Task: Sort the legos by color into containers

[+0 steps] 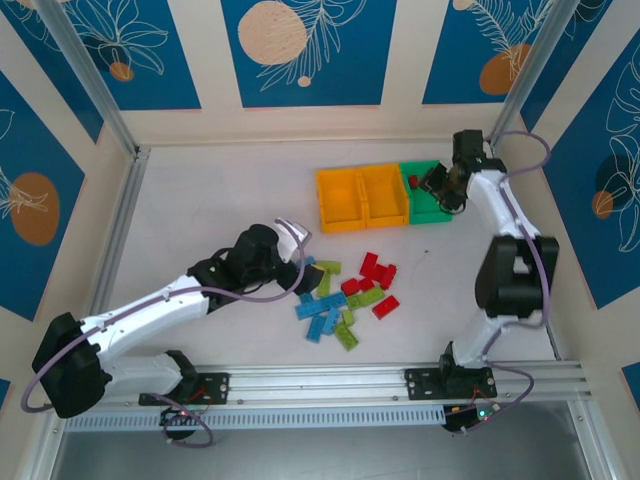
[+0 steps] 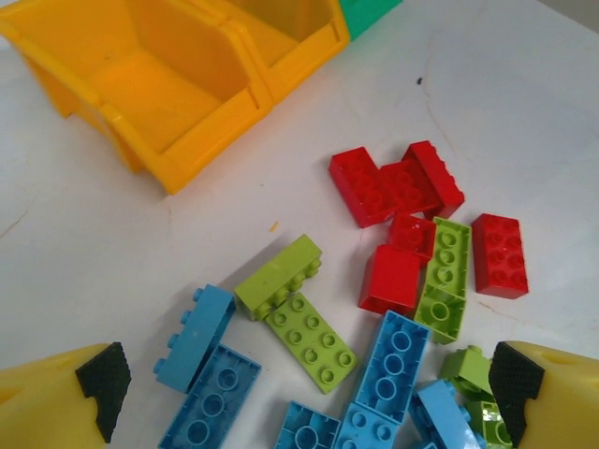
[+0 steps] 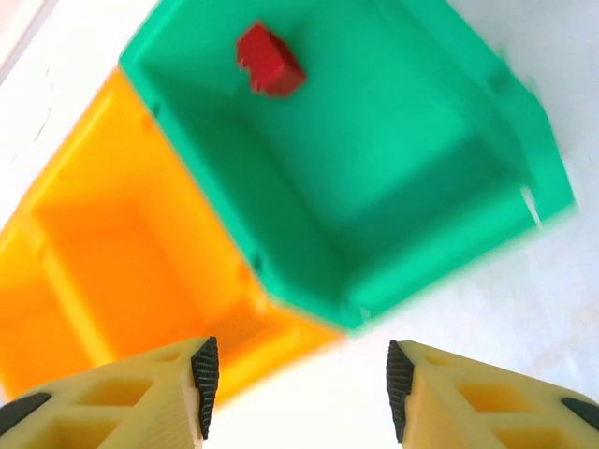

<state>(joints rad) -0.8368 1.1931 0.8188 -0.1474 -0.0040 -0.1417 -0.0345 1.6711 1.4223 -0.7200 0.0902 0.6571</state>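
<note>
Blue, lime green and red legos (image 1: 345,295) lie in a loose pile on the white table near the front. My left gripper (image 1: 298,250) hovers at the pile's left edge, open; from its wrist camera the left gripper (image 2: 309,398) straddles blue bricks (image 2: 398,351) and a lime plate (image 2: 312,339), with red bricks (image 2: 393,187) beyond. The containers stand in a row: two orange bins (image 1: 362,195) and a green bin (image 1: 432,213). My right gripper (image 3: 301,388) is open above the green bin (image 3: 393,168), nothing between its fingers. One red brick (image 3: 269,61) lies inside that bin.
The neighbouring orange bin (image 3: 112,271) has nothing in it, as does the other orange bin (image 2: 159,94). Aluminium frame posts and patterned walls enclose the table; a rail (image 1: 400,380) runs along the near edge. Bare table surrounds the pile.
</note>
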